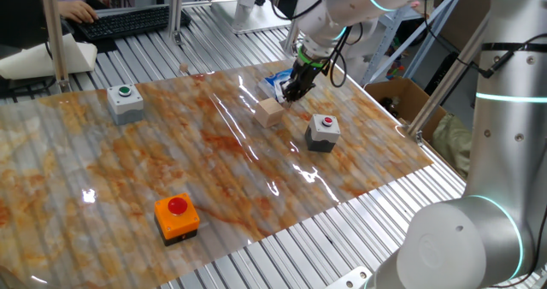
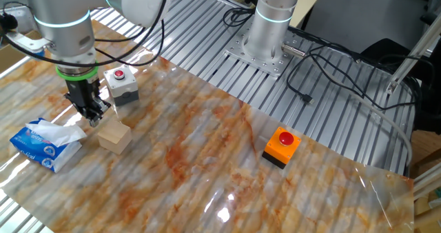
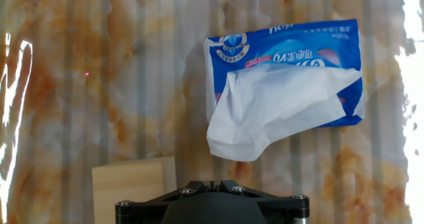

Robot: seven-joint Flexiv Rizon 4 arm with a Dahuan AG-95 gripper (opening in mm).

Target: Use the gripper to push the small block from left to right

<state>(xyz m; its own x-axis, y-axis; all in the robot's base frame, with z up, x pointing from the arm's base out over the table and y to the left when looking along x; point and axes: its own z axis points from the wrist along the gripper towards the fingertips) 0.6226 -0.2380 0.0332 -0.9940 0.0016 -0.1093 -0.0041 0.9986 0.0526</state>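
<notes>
Shiny orange-brown sheet (image 1: 214,178) covers the table, with 3 button boxes on it.
From one side, the gripper (image 1: 292,90) hangs low just beside the small block (image 1: 270,113). From the other side, the gripper sits between the block and a blue tissue pack (image 2: 43,145). Looking down the hand, the block peeks in bottom left; I cannot tell if the fingers are open.

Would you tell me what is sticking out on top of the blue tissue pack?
A crumpled white tissue spills from the blue tissue pack, covering its opening and middle.
</notes>
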